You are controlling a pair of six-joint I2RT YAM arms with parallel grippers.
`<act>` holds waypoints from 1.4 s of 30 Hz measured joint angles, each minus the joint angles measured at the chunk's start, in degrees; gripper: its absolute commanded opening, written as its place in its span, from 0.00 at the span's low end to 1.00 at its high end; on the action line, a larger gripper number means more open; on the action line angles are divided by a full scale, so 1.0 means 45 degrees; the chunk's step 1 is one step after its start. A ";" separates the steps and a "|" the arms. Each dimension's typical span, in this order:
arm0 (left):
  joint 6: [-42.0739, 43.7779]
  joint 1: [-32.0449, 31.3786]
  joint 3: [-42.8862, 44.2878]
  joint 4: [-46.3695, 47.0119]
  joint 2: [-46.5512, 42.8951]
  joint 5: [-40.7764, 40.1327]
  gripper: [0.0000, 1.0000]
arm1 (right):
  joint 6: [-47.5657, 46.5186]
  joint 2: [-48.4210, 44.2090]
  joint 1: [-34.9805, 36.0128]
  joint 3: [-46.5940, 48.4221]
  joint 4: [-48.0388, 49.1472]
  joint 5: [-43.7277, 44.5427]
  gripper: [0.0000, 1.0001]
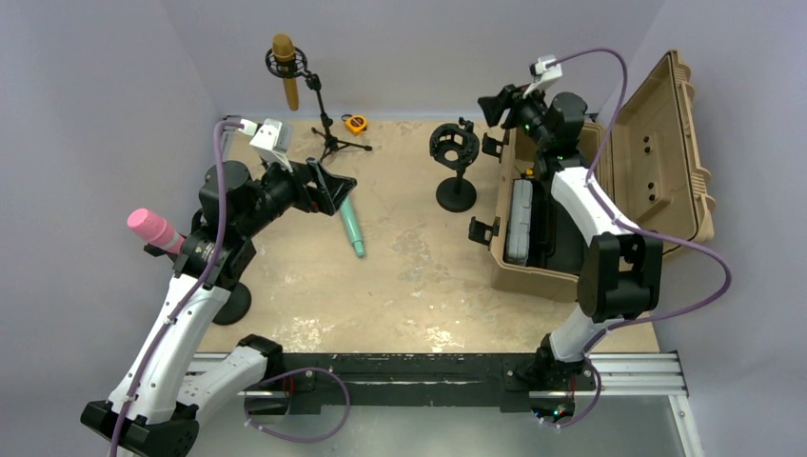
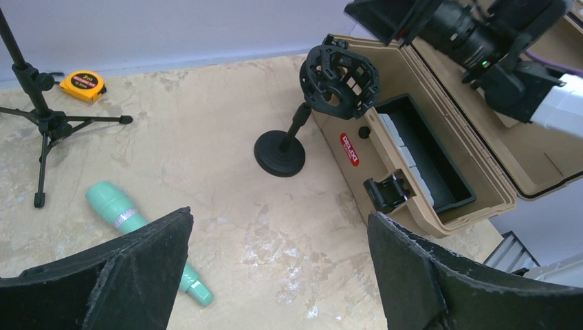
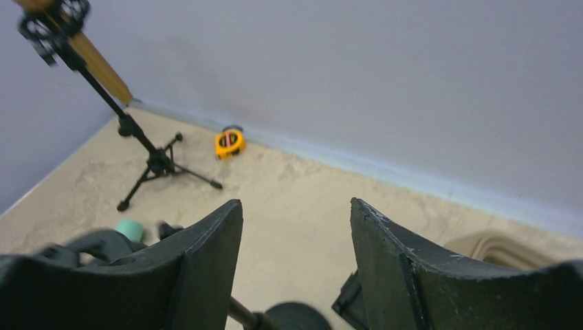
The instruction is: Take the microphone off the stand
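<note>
Left wrist view: smooth teal microphone (image 2: pixel 127 218) lies on mottled beige table (image 2: pixel 206 137).

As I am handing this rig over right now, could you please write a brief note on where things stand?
Left gripper: open, empty, above the table near the teal microphone.
Right gripper: open, empty, raised beside the open case.
Apparently done: the teal microphone lies loose on the table, and the round-base stand has an empty mount.
Left: the gold microphone sits in its tripod stand at the back, and the pink microphone sits in a stand beside the left arm. I cannot tell which is next.
</note>
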 measured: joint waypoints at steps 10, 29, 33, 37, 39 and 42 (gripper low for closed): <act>0.0005 -0.0078 0.0015 -0.0005 -0.0049 0.0000 0.95 | -0.0330 -0.0763 0.0087 0.0816 0.0219 -0.1263 0.65; 0.0005 -0.0233 0.0024 -0.0005 -0.0049 -0.0015 0.95 | -0.1273 0.0559 0.0155 0.0330 0.0335 -0.1953 0.62; 0.0005 -0.0233 0.0024 -0.0005 -0.0049 -0.0010 0.95 | -0.1477 0.0568 0.0151 0.0155 0.0063 -0.1569 0.62; 0.0005 -0.0243 0.0024 -0.0005 -0.0049 -0.0010 0.95 | -0.1627 0.0631 0.0151 -0.0010 -0.0306 -0.1311 0.62; 0.0005 -0.0257 0.0024 -0.0005 -0.0049 -0.0015 0.95 | -0.1637 0.0631 0.0151 -0.0029 -0.0393 -0.1287 0.62; 0.0005 -0.0301 0.0024 -0.0005 -0.0044 -0.0010 0.95 | -0.1613 0.0627 0.0151 -0.0029 -0.0374 -0.1350 0.63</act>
